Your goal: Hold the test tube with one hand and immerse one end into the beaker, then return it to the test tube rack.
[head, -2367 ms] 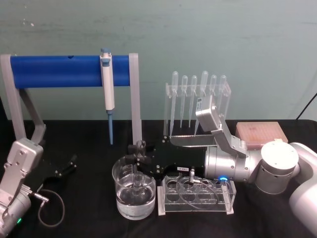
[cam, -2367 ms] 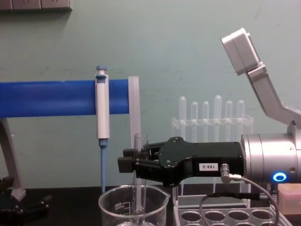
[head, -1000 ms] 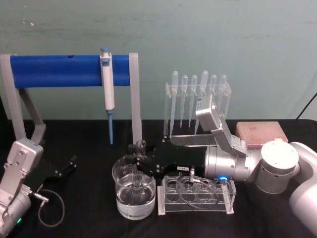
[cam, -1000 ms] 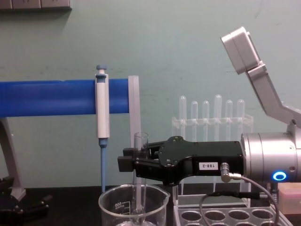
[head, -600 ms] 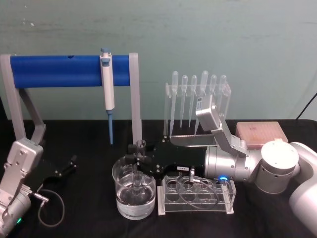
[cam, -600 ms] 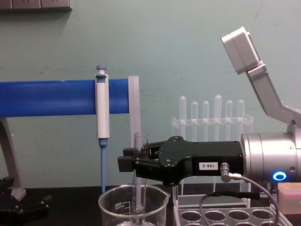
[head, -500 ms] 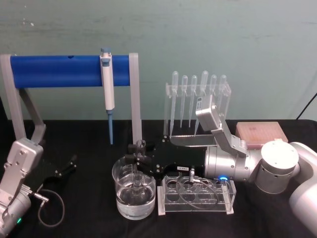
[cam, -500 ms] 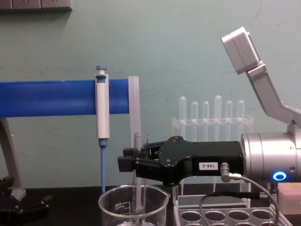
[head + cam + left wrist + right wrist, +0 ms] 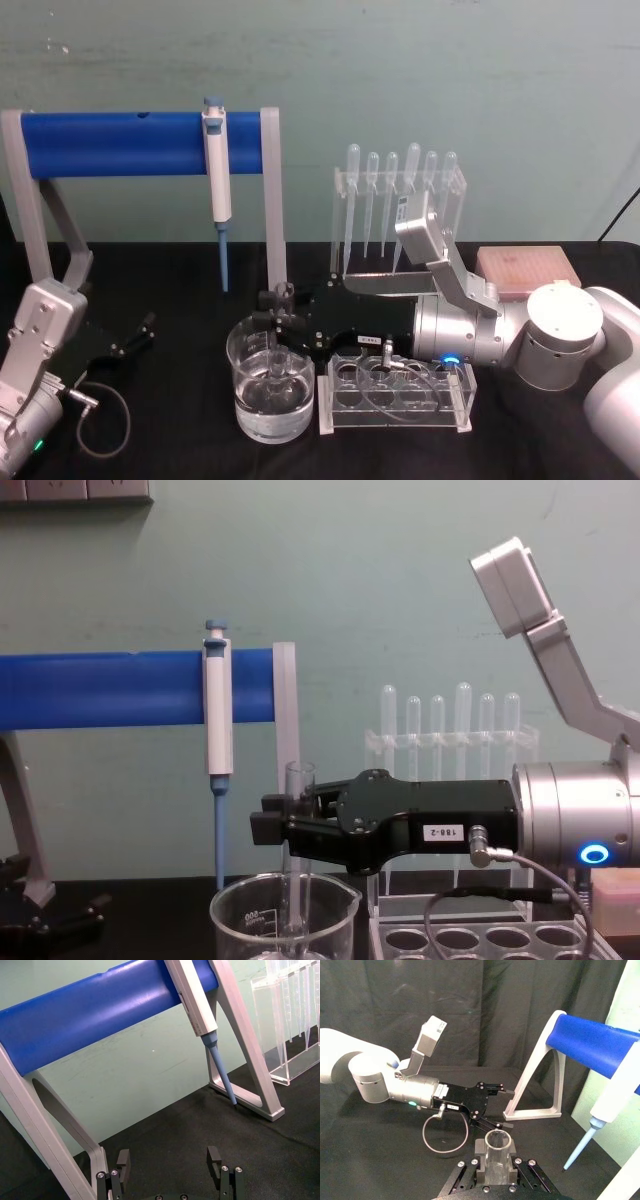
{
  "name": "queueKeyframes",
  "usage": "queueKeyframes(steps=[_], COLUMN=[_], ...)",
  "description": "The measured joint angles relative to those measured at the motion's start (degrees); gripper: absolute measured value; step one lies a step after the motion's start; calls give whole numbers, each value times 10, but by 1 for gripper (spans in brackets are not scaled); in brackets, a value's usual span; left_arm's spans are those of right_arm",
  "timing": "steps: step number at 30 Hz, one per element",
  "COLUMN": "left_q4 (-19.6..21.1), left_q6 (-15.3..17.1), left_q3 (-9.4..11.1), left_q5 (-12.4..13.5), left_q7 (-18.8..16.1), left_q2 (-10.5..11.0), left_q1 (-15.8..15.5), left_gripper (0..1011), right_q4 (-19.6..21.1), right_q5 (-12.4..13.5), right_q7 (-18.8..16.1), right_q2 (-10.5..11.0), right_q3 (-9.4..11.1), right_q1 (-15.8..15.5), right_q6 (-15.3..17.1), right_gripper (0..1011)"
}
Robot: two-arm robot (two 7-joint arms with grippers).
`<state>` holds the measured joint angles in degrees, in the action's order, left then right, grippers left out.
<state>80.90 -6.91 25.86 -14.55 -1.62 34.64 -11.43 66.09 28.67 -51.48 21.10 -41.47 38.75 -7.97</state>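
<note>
The test tube (image 9: 298,785) stands upright, its flared rim just above my right gripper (image 9: 288,830), which is shut on its upper part. The tube's lower end reaches down inside the beaker (image 9: 240,920). From the head view the beaker (image 9: 245,385) holds clear liquid, with the right gripper (image 9: 275,322) over its rim. In the right wrist view the tube's open rim (image 9: 498,1141) sits clamped between the fingers. My left gripper (image 9: 135,335) is held open above the black table at the left, well apart from the beaker, and its open fingers (image 9: 215,1157) hold nothing.
A clear rack with round holes (image 9: 395,395) stands right of the beaker. Behind it is a pipette stand (image 9: 400,200). A white-and-blue pipettor (image 9: 216,170) hangs on the blue bar stand (image 9: 120,143). A pink box (image 9: 527,267) sits at the back right.
</note>
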Motion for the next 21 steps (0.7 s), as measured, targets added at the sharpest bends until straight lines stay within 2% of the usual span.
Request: queueKeyframes(steps=[21], left_q4=[0], left_q6=[0], left_q3=[0], left_q5=[0], left_q7=[0], left_q2=[0], left_q1=[0], left_gripper=[1000], right_q4=[0], right_q5=[0], right_q7=[0], right_q2=[0], right_q3=[0], right_q1=[0], right_q6=[0], right_gripper=[227])
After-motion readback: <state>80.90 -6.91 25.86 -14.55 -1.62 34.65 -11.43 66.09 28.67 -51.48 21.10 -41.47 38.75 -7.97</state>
